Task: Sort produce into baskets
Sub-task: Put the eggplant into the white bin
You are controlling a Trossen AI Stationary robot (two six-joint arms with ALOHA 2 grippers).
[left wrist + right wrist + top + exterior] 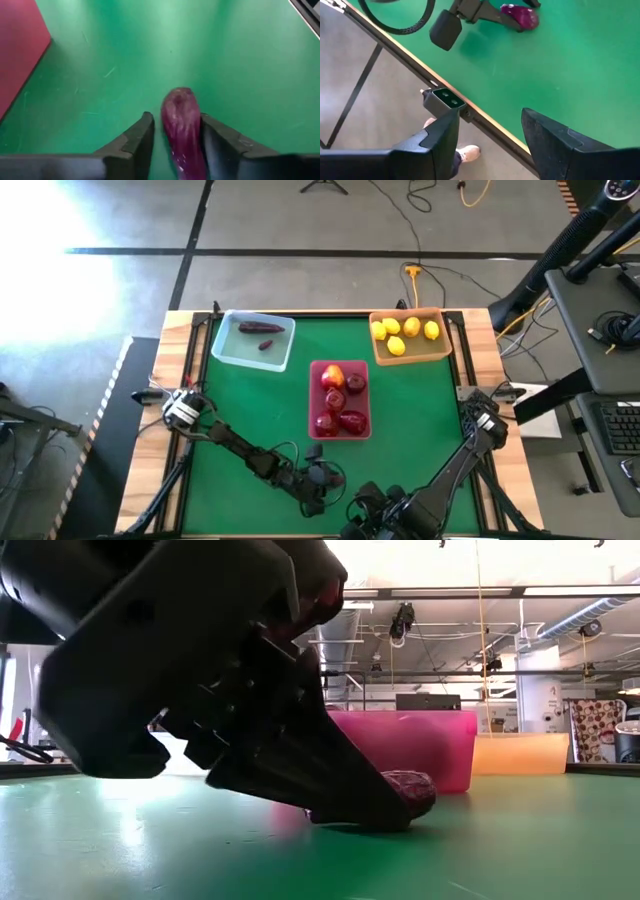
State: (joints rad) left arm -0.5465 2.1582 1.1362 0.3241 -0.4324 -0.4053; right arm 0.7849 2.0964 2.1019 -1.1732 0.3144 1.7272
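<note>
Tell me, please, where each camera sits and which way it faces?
High: above the table, straight down; both arms, blue tray, pink tray, tan tray.
Low: table height, level toward the room; left gripper at the maroon piece.
Left wrist: on the left arm, forward; its fingers flank the piece.
Right wrist: over the table edge; right gripper open.
Low and both wrist views share the piece.

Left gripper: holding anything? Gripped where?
The left gripper has its fingers around a maroon piece on the mat, at its near end; a firm grip cannot be told.
</note>
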